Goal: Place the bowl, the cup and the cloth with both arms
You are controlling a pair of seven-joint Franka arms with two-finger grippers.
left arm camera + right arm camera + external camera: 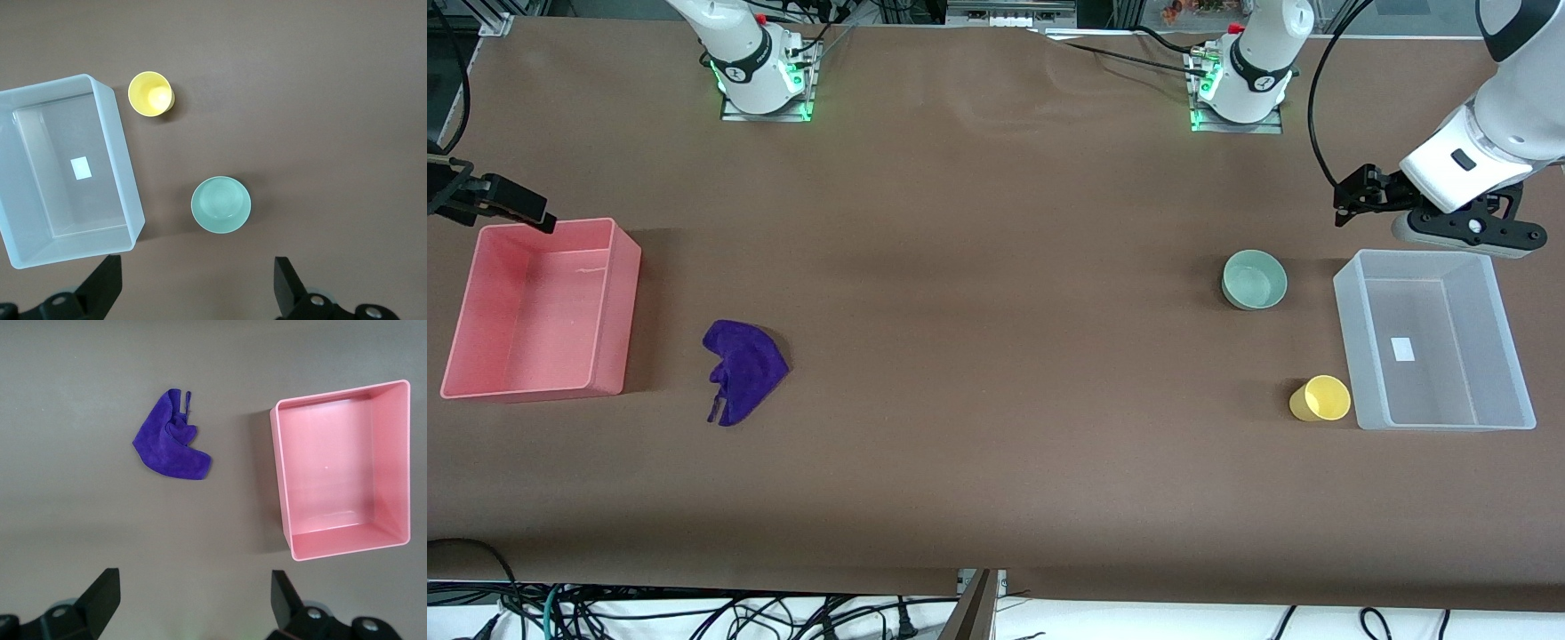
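The pale mint-green bowl stands upright on the brown table beside the clear bin; it also shows in the left wrist view. The yellow cup stands nearer the front camera, against the clear bin's corner, and shows in the left wrist view. The purple cloth lies crumpled beside the pink bin and shows in the right wrist view. My left gripper hangs open and empty, high over the table by the clear bin. My right gripper hangs open and empty over the pink bin's edge.
An empty clear plastic bin stands at the left arm's end of the table. An empty pink bin stands at the right arm's end. Cables hang below the table's front edge.
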